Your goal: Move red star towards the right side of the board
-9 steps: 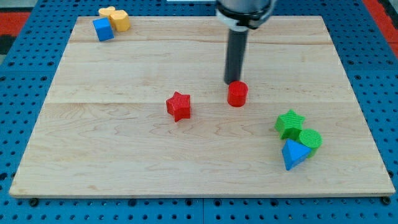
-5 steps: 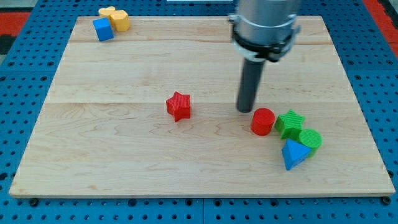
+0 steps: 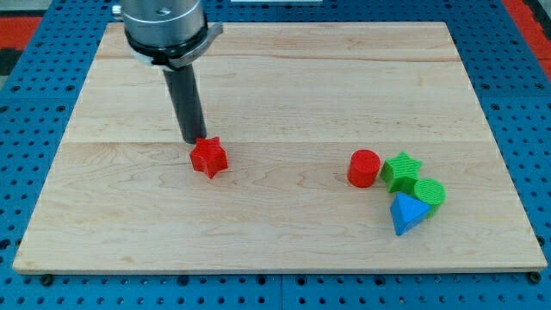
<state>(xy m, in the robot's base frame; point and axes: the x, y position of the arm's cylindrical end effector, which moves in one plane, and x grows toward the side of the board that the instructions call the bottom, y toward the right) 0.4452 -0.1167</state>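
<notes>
Rod tip point(image 3: 195, 140) touches red star point(image 3: 208, 158) at its upper-left, placed to shove it rightward; no hand fitted, nothing held.

Wooden board point(image 3: 284, 232) on blue pegboard. Red star point(image 3: 208, 158) left of centre; red cylinder point(image 3: 364, 168), green star point(image 3: 400, 170), green cylinder point(image 3: 430, 193), blue block point(image 3: 406, 213) clustered at right.

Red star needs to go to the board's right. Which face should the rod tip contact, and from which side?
Contact the red star on its face toward the view's left, pushing rightward. My tip sits at its upper-left now, so drop slightly toward the view's bottom to centre on it; an off-centre push on a star point would probably spin it. The red cylinder lies in that path.
</notes>
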